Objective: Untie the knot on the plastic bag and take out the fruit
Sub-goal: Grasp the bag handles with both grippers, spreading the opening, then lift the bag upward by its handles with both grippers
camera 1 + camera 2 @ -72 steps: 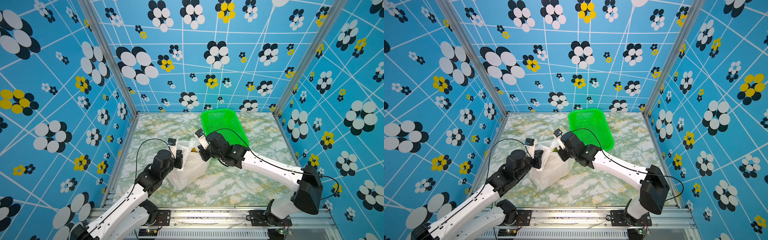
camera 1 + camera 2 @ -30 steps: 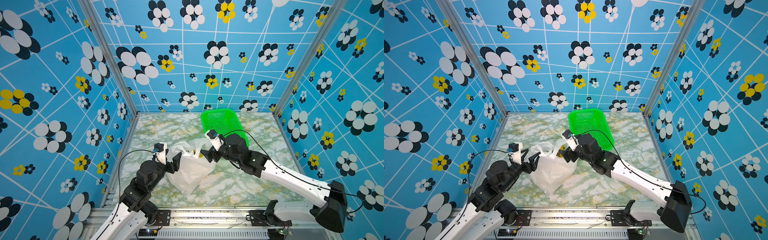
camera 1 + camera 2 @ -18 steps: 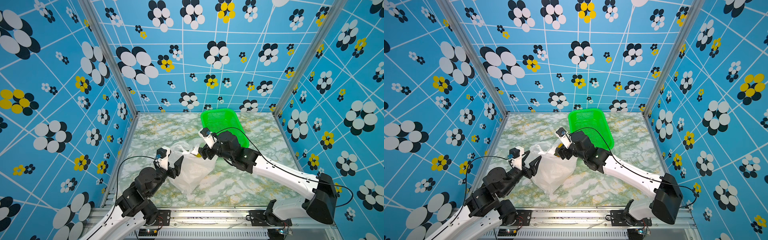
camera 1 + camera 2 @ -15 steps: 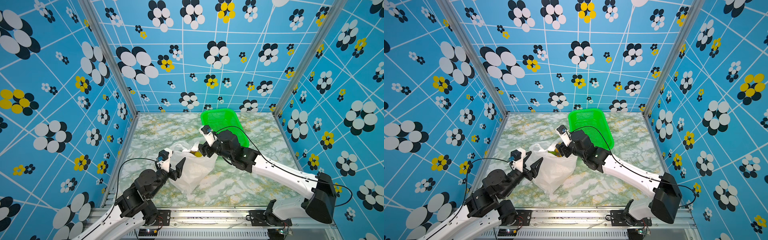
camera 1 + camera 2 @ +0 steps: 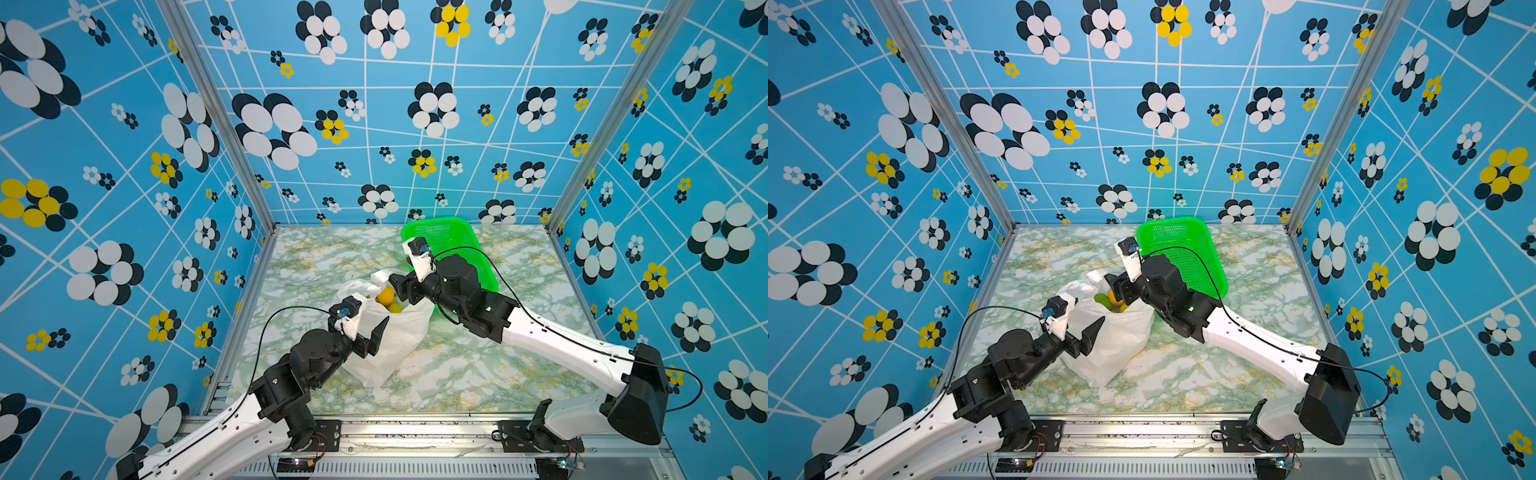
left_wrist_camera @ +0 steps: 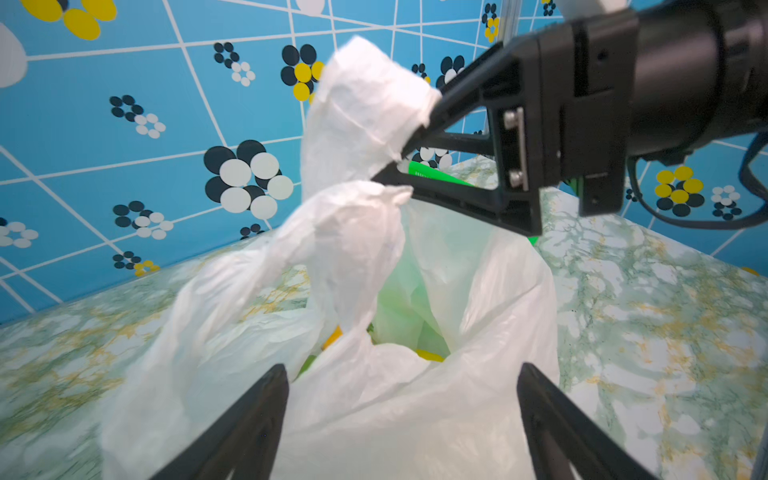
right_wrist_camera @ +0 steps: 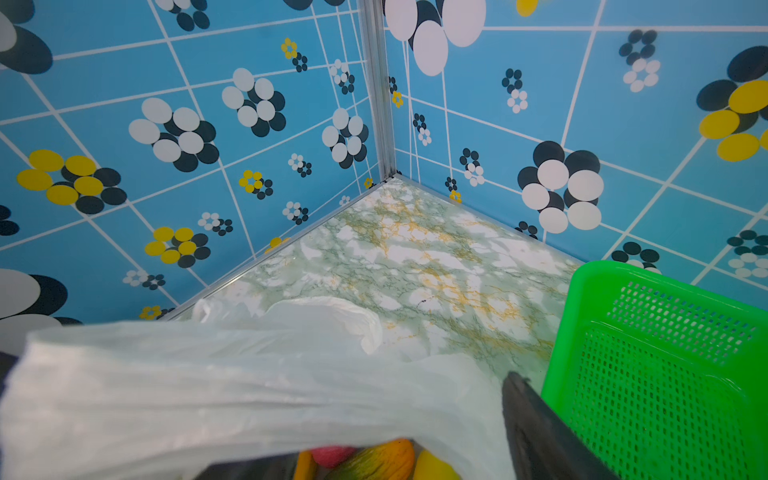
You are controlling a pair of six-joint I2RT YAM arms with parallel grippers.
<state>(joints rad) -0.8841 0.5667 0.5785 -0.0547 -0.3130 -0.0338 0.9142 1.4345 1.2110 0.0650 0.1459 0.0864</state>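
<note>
Translucent white plastic bag [image 5: 390,345], yellow fruit [image 5: 385,296], green basket [image 5: 457,241], green-gold marbled table [image 5: 478,374], blue flowered walls [image 5: 374,124]

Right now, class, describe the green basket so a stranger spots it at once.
Find the marbled table inside the blue flowered walls, then its far edge. The green basket sits there: rigid, perforated, unlike the crinkly white plastic bag nearby.

Inside the plastic bag [image 5: 399,347] lies the fruit [image 5: 386,296]; basket [image 5: 455,237] behind, to its right
</note>
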